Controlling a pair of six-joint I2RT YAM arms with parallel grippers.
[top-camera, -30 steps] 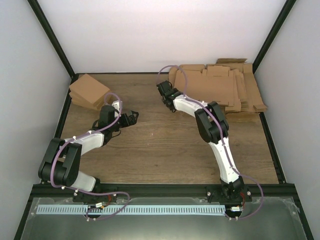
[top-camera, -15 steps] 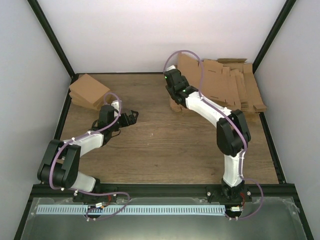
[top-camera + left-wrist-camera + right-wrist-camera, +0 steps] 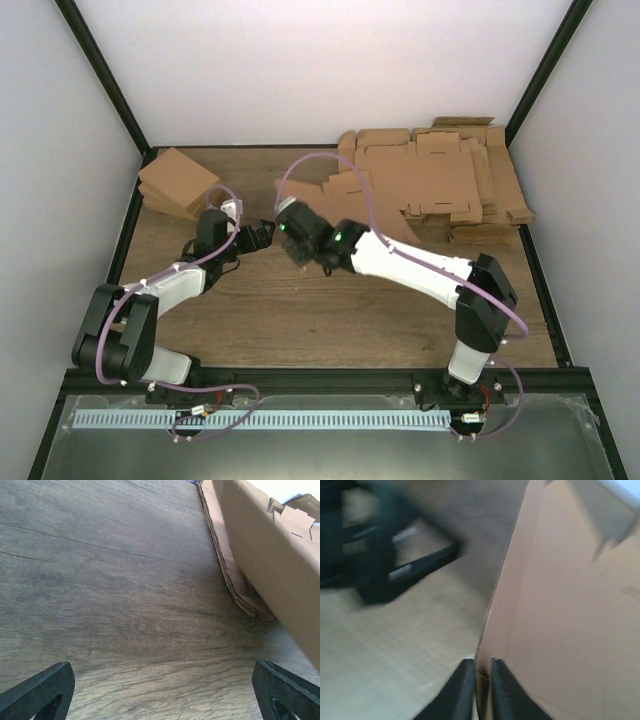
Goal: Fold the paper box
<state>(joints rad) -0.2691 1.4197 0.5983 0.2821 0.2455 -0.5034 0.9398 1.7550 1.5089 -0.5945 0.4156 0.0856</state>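
Paper box (image 3: 560, 615): one flat sheet, pinched by its edge in your right hand (image 3: 478, 687), tilted over mid-counter (image 3: 330, 320).
Left hand (image 3: 262, 236): spread wide, grasping nothing, close by. Risk: the narrow edge pinch may slip, or the sheet may swing and snag that hand.

Plain brown paper box (image 3: 345, 192), grey-brown wood-grain table (image 3: 330, 315), white-and-black arms (image 3: 410, 265), purple cables (image 3: 310, 157)

White arm links (image 3: 400, 262), black joints (image 3: 485, 300), looping purple cables (image 3: 310, 158), green lights (image 3: 337, 237), black right gripper (image 3: 479, 667).
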